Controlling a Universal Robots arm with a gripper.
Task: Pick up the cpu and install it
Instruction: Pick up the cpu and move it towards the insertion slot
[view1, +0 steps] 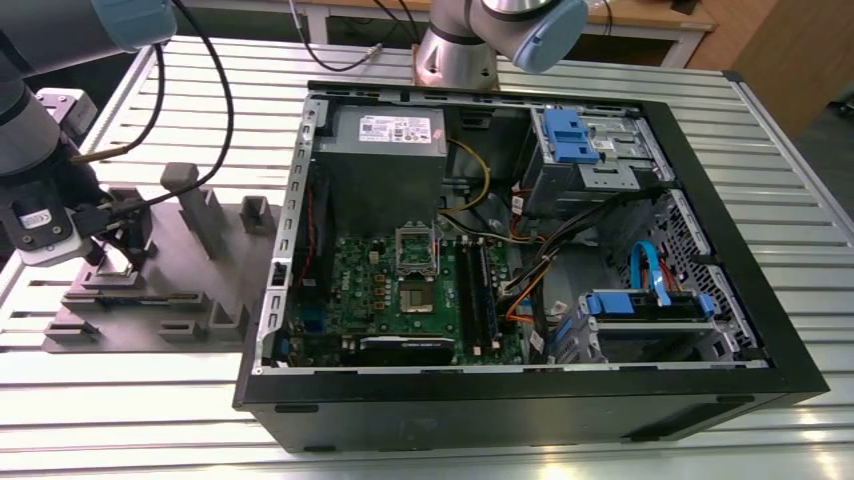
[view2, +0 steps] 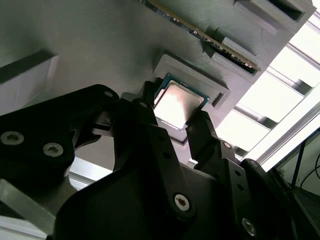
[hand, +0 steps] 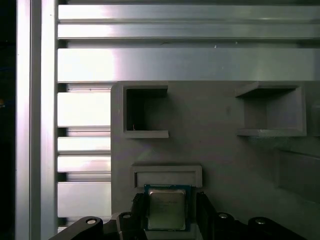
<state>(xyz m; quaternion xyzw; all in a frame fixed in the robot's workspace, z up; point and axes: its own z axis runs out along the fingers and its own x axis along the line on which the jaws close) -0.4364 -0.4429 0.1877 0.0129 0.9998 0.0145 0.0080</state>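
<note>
Slatted metal table (view1: 134, 400) carries grey fixture (view1: 174, 275) and black computer case (view1: 534, 412)

Silver slatted aluminium table (view1: 134, 410) right across the scene. On it lies a big black computer case (view1: 534, 405) with its side open. Inside are a green motherboard (view1: 380, 300) and, next to it, a grey box-shaped power supply (view1: 380, 150) with a white label. Blue plastic drive brackets (view1: 567, 135) sit towards the exterior view's right. Just beside the case, on the exterior view's left, stands a grey moulded fixture block (view1: 180, 290) with posts and pockets. In the second wrist view, a thin gold-edged circuit strip (view2: 210, 42) sits in one of its slots.
</note>
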